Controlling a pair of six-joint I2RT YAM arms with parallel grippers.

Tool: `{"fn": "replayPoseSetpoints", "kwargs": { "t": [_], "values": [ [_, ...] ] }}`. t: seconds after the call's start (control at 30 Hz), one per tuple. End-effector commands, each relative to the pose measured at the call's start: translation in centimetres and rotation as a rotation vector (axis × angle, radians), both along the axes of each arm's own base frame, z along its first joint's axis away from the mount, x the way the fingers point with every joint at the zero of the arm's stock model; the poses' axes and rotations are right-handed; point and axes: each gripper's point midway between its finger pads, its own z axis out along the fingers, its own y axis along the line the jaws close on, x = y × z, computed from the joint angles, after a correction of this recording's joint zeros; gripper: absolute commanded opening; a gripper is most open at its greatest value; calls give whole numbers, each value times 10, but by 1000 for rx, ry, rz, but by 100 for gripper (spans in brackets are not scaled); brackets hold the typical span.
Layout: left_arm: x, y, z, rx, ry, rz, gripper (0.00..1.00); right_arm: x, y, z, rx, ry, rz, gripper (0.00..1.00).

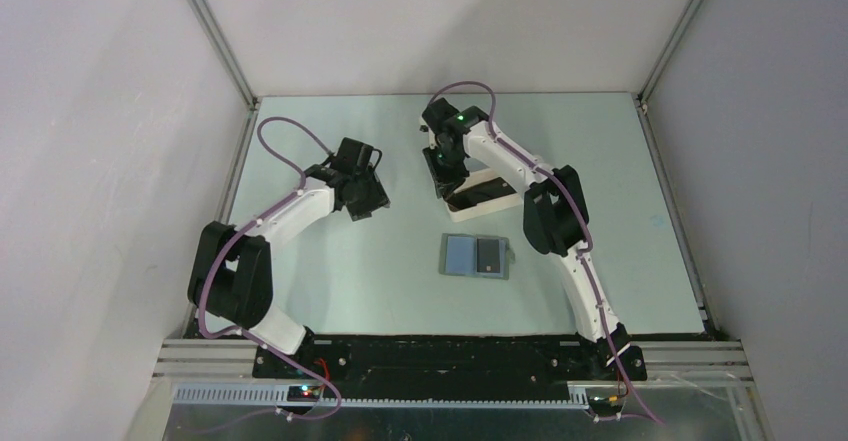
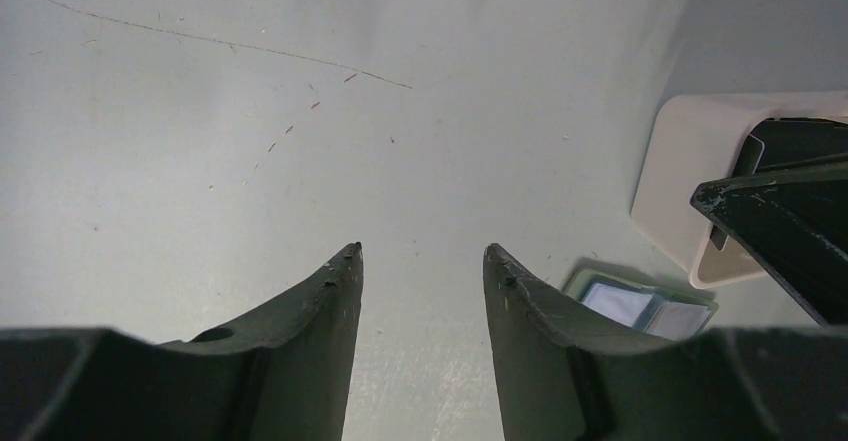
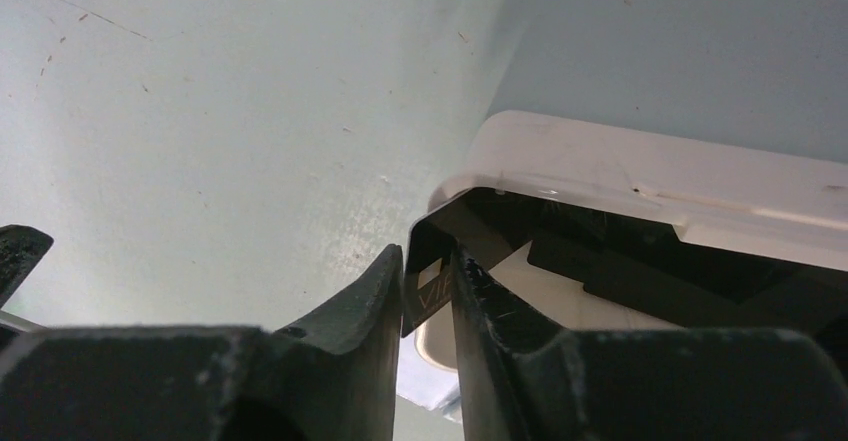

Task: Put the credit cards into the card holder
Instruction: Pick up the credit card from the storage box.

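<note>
Right wrist: thin, glossy black credit card (image 3: 430,296) inside scuffed, tapered right tool (image 3: 425,254)

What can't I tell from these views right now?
- Number of cards left in the white tray: its rim and the right gripper hide them on the right wrist view; the arm partly covers them from above.
- Card holder pockets: too small from above; left wrist view hides most behind the left gripper.

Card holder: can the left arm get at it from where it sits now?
Probably yes. The card holder lies open on bare table near the open left end effector, nothing between them. The right end effector, closing on a credit card at the white tray, is farther back.
</note>
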Motion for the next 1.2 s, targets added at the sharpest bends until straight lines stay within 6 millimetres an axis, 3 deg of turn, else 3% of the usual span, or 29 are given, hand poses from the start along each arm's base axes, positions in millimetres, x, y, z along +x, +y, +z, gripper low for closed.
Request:
{"fn": "replayPoseSetpoints", "kwargs": {
  "t": [0.0, 0.27, 0.47, 0.67, 0.77, 0.93, 1.07, 1.13, 1.17],
  "values": [
    [3, 0, 9, -4, -32, -12, 52, -1, 5, 16, 32, -20, 5, 25],
    [1, 0, 9, -7, -28, -17, 52, -2, 3, 22, 36, -23, 6, 8],
    [2, -2, 14, -13, -42, -35, 52, -2, -5, 44, 28, -62, 11, 3],
    [8, -7, 35, -21, -103, -87, 53, -2, -19, 73, 26, -111, 2, 0],
    [13, -13, 58, -21, -169, -165, 55, -3, -30, 90, 30, -131, -8, 0],
    [12, -36, 104, -99, -302, -347, 65, -17, -49, 143, 158, -144, 25, 0],
    [-7, -67, 153, -231, -451, -595, 69, -52, -59, 180, 341, -82, 111, 0],
    [-26, -84, 174, -321, -510, -744, 70, -77, -61, 194, 437, -39, 167, 0],
    [-40, -92, 185, -375, -529, -822, 72, -91, -60, 192, 478, 13, 184, 0]
  ]
}}
